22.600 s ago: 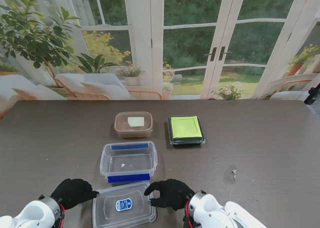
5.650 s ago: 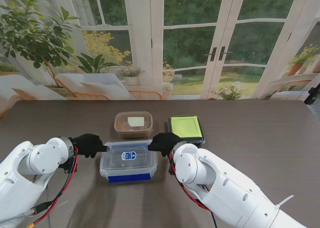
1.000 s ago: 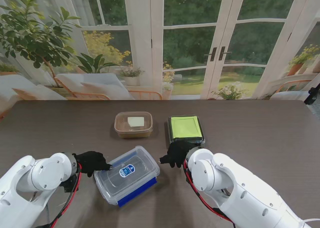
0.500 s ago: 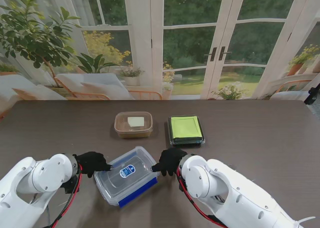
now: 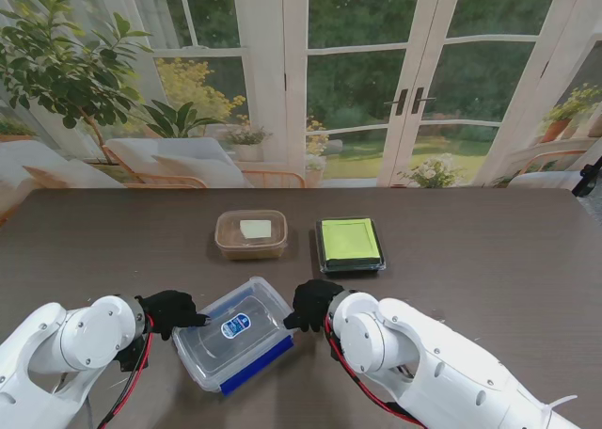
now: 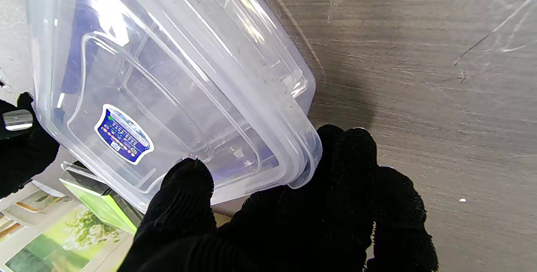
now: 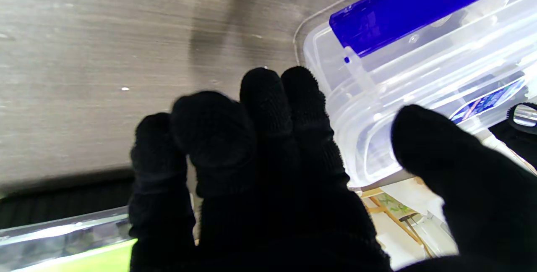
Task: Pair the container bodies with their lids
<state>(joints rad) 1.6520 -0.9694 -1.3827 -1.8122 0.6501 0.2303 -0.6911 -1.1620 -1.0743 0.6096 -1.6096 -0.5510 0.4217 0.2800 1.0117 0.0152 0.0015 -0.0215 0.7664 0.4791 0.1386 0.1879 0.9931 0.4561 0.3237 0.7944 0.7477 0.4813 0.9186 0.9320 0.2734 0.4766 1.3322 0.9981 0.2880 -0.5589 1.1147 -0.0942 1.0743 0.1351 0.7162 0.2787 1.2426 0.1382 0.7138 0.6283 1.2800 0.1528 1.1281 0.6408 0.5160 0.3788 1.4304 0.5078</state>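
My left hand (image 5: pixel 171 310) grips the lidded clear container (image 5: pixel 235 333) at its 9 o'clock corner. My right hand (image 5: pixel 313 303), fingers apart, sits at its 3 o'clock corner on the worktop (image 5: pixel 489 269); I cannot tell if it grips.

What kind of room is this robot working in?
It looks like a sunroom or garden room in a home, though it may be staged. Glass French doors open onto greenery, a leafy potted plant stands nearby, and cushioned lounge chairs sit behind the dark wooden table.
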